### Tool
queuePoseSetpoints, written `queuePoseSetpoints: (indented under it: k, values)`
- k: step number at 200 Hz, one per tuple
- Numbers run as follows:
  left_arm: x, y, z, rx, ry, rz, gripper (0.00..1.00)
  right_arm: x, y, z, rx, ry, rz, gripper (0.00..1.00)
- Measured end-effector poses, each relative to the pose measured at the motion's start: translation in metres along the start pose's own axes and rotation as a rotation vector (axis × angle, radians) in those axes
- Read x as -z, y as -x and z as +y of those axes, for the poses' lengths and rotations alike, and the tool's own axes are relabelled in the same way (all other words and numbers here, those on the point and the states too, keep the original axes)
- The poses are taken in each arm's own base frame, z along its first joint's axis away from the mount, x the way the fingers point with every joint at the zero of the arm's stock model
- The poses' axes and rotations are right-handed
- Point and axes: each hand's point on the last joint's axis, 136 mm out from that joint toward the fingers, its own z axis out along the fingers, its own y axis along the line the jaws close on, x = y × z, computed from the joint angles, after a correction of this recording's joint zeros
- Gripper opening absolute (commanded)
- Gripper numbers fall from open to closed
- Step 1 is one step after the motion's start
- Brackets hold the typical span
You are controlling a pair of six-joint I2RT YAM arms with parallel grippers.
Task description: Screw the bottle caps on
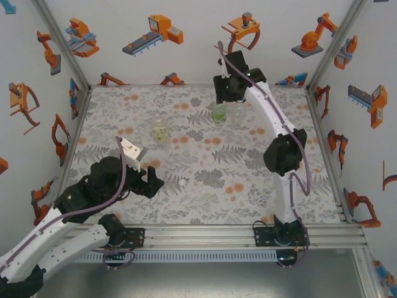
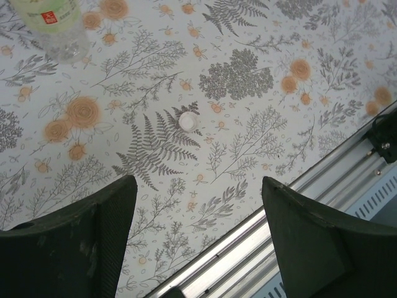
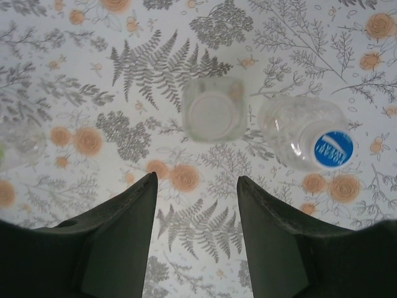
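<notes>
- Desk [image 1: 248, 186]: floral-printed top that carries every item.
- Right gripper [image 3: 197, 180]: far side of the desk, poised above two bottles. Jaws partly apart, nothing between them.
- Left gripper [image 2: 197, 186]: near-left of the desk, aimed down at the print. Jaws wide apart, nothing held.
- Bright green bottle [image 1: 219, 113]: upright directly below the right gripper, long axis vertical, neck up.
- Colourless bottle [image 3: 304, 130]: just beside the green one, upright, with a blue round cap.
- Pale yellow-green bottle [image 2: 49, 25]: upright, neck up, mid-desk. It stands beyond the cap and off to one side of the left gripper's line.
- Loose white cap [image 2: 188, 121]: lies flat on the desk just ahead of the left gripper, roughly centred on the gap between its jaws. Axis vertical; I cannot tell which face is up. The left arm is clearly the nearer, but it must also move forward and tip further down to bracket it.
</notes>
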Motion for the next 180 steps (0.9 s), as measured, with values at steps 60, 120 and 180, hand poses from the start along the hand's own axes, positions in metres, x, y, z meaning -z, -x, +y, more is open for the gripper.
queuePoseSetpoints:
  k: [60, 120, 180]
  values:
    - [0.036, -0.021, 0.022, 0.168, 0.04, -0.081, 0.73, 0.025, -0.027, 0.079, 0.069, 0.125, -0.056, 0.55]
    - [0.073, -0.016, 0.033, 0.244, 0.017, -0.248, 0.73, 0.001, -0.07, 0.163, 0.064, 0.251, -0.095, 0.73]
    - [0.086, -0.017, 0.04, 0.277, 0.015, -0.32, 0.73, 0.004, -0.081, 0.239, 0.113, 0.308, -0.282, 0.87]
